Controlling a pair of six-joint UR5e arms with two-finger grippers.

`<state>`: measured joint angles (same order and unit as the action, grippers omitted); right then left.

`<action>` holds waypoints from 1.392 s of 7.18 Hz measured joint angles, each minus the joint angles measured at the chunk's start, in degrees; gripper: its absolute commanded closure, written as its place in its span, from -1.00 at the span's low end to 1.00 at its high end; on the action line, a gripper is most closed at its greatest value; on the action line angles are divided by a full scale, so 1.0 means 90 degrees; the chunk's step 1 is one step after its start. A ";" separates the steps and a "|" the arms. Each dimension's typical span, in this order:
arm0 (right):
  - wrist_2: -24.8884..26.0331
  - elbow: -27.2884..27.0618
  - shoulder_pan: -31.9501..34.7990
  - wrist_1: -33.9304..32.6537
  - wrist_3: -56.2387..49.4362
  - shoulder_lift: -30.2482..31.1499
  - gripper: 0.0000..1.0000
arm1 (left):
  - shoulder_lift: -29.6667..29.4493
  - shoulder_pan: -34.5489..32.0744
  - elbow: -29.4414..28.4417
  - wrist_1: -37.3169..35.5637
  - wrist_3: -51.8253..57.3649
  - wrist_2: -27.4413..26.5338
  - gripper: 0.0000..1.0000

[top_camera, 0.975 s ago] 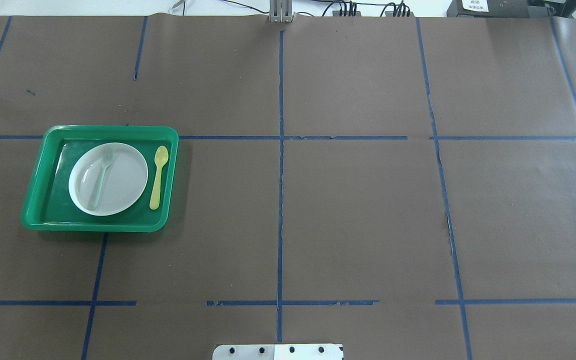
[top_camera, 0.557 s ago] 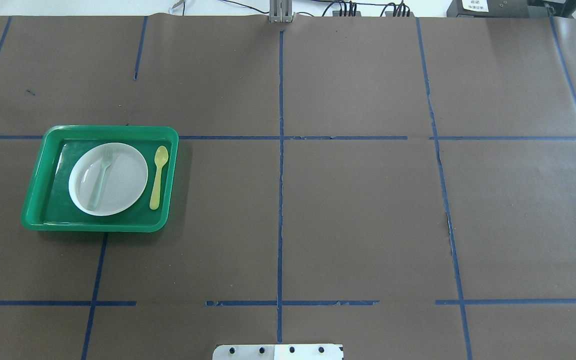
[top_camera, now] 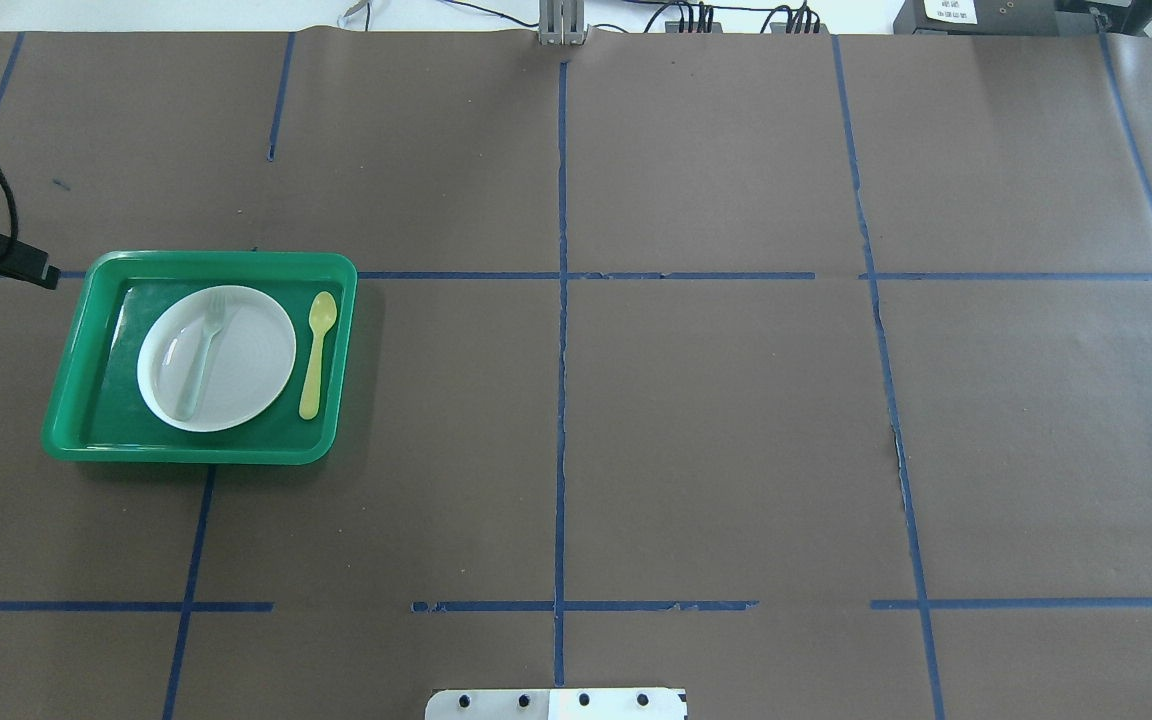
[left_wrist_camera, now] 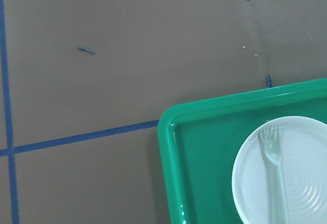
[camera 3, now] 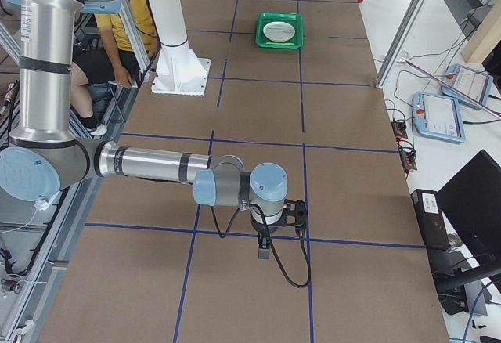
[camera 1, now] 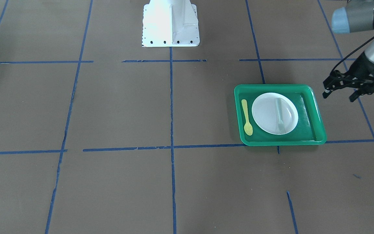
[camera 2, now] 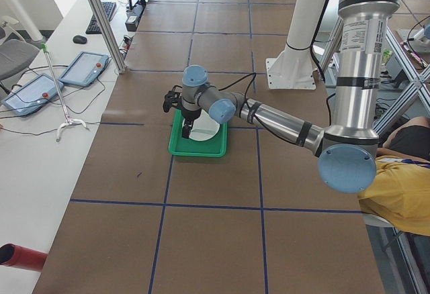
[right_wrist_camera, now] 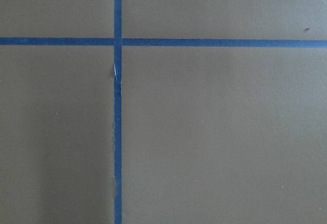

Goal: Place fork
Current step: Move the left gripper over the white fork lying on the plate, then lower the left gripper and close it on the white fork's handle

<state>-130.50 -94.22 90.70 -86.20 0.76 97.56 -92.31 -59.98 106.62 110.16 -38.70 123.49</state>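
Brown table (camera 1: pixel 141 107): fork (camera 1: pixel 280 114) lies on plate (camera 1: pixel 265 112) in tray (camera 1: pixel 271 86). Left gripper (camera 1: pixel 339 96) beside tray, jaws open, empty. Right gripper (camera 3: pixel 264 243) far off, jaw state can't tell.

Left hand (camera 1: pixel 339 96) hovers, fingers spread; right hand (camera 3: pixel 264 252) points down.

The left gripper (top_camera: pixel 31 268) has come into the overhead view at its left edge, where a second ago only bare tabletop (top_camera: pixel 636 420) showed. Its dark tip now sits just beside the far left corner of the green tray (top_camera: pixel 221 258), outside the rim and clear of it. A black cable (top_camera: pixel 10 200) loops beyond the tray on that same side, also newly in sight. From the front-facing camera, the gripper (camera 1: pixel 339 96) hangs beside that tray corner, fingers spread and holding nothing.
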 measured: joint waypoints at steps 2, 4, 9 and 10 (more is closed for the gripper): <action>0.0002 0.0000 0.0000 0.0002 0.0003 0.0000 -1.00 | -0.0384 0.0743 -0.0518 0.0557 -0.0935 -0.0380 -0.70; -0.0002 0.0000 0.0000 -0.0001 0.0001 0.0000 -1.00 | -0.0597 0.1191 -0.0959 0.0924 -0.1296 -0.0594 -0.49; 0.0003 0.0000 0.0000 -0.0001 0.0002 0.0000 -1.00 | -0.0630 0.1662 -0.1208 0.0982 -0.1339 -0.0631 -0.48; 0.0002 0.0000 0.0000 0.0001 0.0003 0.0000 -1.00 | -0.0626 0.1676 -0.1232 0.0982 -0.1330 -0.0633 -0.48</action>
<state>-130.48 -94.22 90.70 -86.18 0.79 97.56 -97.95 -44.89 95.53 119.00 -50.66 117.79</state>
